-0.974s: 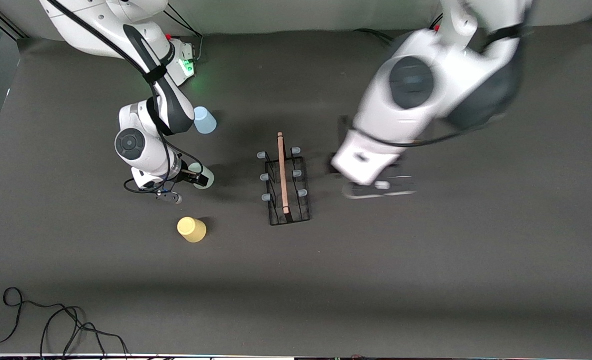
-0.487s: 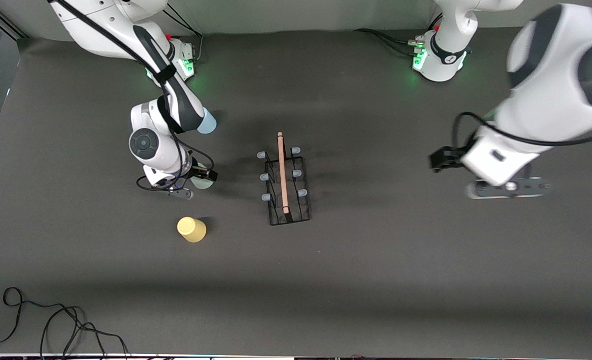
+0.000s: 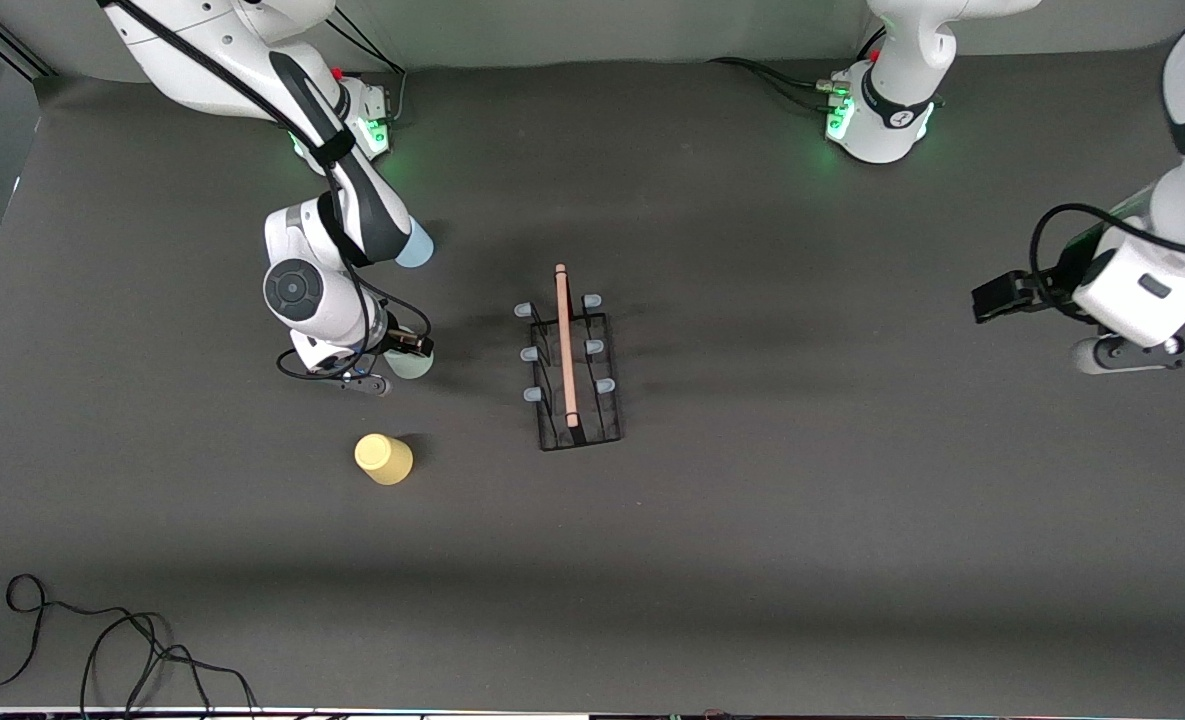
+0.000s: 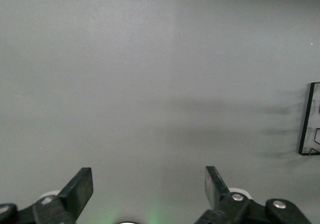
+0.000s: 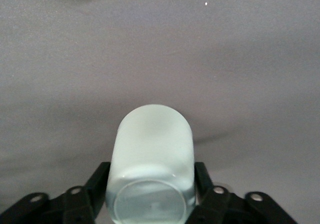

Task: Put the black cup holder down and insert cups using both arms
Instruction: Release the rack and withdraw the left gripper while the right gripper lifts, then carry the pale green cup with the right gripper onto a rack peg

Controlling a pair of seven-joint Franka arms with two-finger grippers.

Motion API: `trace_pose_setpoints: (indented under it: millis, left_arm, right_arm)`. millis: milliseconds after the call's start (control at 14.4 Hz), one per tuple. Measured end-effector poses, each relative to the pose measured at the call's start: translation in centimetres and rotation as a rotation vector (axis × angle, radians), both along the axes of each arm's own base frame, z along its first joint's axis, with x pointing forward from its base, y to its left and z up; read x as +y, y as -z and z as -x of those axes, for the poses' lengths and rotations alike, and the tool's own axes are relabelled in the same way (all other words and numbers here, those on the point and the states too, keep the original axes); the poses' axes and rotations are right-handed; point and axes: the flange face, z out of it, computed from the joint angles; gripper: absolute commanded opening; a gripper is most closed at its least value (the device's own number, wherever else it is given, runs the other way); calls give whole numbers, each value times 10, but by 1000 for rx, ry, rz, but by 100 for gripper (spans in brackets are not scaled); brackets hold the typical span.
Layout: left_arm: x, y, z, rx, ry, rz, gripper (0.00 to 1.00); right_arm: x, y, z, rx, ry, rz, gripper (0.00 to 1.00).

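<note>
My right gripper (image 5: 150, 196) has its fingers clamped on the pale green cup (image 5: 151, 159), so I should lift it straight up before swinging toward the black cup holder (image 3: 572, 365), which stands on the table toward the left arm's end from my hand, then lower the cup's mouth squarely over a pale-tipped prong. The cup is a small, tapered, translucent tumbler, held between my fingers. My left gripper (image 4: 147, 191) waits with fingers wide and empty, well apart from the holder.
</note>
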Motion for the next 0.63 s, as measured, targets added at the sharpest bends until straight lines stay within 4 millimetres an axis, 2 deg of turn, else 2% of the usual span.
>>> trace_pose_setpoints:
  millis: [139, 278, 417, 626]
  left_arm:
    - [13, 2, 0, 2, -1, 2, 100]
    - [18, 4, -1, -1, -1, 2, 100]
    - [20, 3, -3, -16, 29, 4, 100]
    - [24, 1, -4, -27, 62, 5, 100]
  right_arm:
    - [0, -2, -1, -4, 2, -1, 0]
    - [1, -16, -7, 0, 1, -3, 0]
    - [7, -53, -18, 27, 0, -5, 0]
    - [20, -137, -38, 52, 28, -9, 0]
